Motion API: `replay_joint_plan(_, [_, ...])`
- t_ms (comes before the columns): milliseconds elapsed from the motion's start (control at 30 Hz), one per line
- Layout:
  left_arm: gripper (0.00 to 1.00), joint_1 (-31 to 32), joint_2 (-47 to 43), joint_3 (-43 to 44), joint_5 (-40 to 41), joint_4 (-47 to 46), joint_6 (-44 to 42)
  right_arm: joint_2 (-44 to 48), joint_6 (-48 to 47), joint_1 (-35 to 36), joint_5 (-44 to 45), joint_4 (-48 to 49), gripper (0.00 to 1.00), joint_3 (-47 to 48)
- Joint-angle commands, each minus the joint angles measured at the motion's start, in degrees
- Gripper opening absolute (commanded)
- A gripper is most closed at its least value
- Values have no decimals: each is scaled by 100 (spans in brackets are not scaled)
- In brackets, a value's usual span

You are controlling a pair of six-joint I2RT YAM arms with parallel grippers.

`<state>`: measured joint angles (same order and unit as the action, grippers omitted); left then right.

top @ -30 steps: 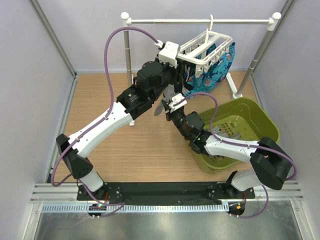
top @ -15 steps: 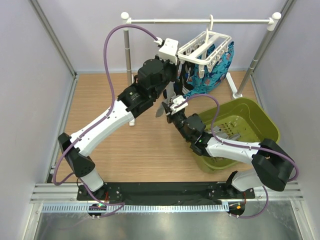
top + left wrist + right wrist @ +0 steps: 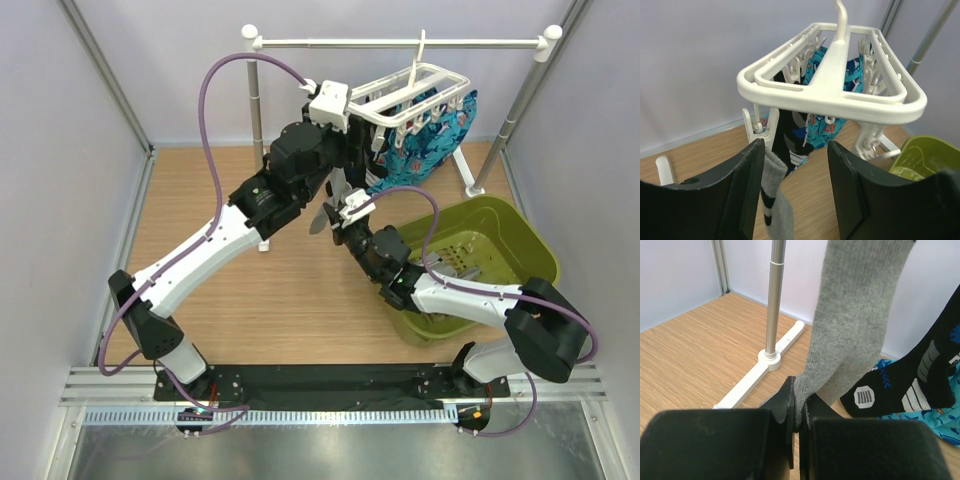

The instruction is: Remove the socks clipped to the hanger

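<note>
Wooden tabletop (image 3: pixel 180 190) lies below the hanger (image 3: pixel 835 75), which has tilted since a second ago. The left gripper (image 3: pixel 795 190), briefly shut, stands wide under its frame again. The right gripper (image 3: pixel 800 407) pinches the grey sock (image 3: pixel 855 315) partway along. Whether its peg (image 3: pixel 758 127) has let go is hidden behind a finger.

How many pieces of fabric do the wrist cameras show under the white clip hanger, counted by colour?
grey sock: 1
black sock: 1
blue patterned cloth: 1
Total: 3 that can be told apart; other pieces may be hidden behind these.
</note>
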<state>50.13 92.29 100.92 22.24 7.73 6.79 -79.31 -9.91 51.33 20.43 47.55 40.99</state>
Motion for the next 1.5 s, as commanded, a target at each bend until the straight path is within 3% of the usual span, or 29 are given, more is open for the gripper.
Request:
replay_joint_plan(0, [57,-21,96,532,403,123,-186,144,104,61,76,229,1,278])
replay_joint_plan(200, [57,-21,228,735,773,176,-274,144,95,88,67,220,1,278])
replay_joint_plan(700, [54,-12,377,727,237,247,-195,74,147,114,84,158,1,330])
replay_joint_plan(1133, [57,313,289,814,834,115,-511,196,112,123,32,132,1,348])
replay_joint_plan(1467, [50,383,685,1184,1327,238,-792,328,77,158,-30,26,1,348])
